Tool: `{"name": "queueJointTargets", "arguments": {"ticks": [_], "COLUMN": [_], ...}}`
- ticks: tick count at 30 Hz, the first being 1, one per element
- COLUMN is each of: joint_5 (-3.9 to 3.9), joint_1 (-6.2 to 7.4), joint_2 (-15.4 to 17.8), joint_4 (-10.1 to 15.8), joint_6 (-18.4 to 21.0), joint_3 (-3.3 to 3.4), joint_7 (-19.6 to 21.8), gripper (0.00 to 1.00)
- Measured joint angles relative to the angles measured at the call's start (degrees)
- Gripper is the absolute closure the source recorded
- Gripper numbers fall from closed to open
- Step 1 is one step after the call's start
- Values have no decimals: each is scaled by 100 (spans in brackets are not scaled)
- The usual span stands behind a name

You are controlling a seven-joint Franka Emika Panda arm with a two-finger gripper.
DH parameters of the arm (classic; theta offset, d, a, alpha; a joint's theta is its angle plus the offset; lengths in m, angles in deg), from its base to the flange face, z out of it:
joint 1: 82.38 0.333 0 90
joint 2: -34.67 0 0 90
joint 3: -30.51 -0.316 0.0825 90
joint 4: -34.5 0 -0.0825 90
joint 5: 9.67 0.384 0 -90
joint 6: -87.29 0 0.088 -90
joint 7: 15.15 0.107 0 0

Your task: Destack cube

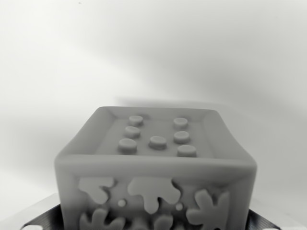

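Note:
A grey cube [156,163] fills the lower middle of the wrist view, very close to the camera. Its top face has a sunken panel with several raised round studs. Its near face carries raised splash-like shapes. My gripper [153,226] sits at the bottom edge, with one dark ribbed finger pad [44,221] against the cube's left side and the other at its right side. The jaws look pressed onto the cube. No second cube shows; whatever lies under this one is hidden.
A plain, blurred white surface [153,52] stretches behind and around the cube. A soft shadow lies just beyond the cube's far edge.

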Motion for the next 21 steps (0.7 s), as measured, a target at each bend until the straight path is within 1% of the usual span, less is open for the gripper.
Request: {"name": "queueJointTargets", "arguments": {"ticks": [13, 21], "joint_5": [0, 0], "joint_1": [46, 52], "joint_2": [-285, -334], "joint_4": [-81, -101], "joint_6": [-208, -242], "joint_3": [44, 52], "joint_7": [0, 0], "gripper": [100, 100]}}
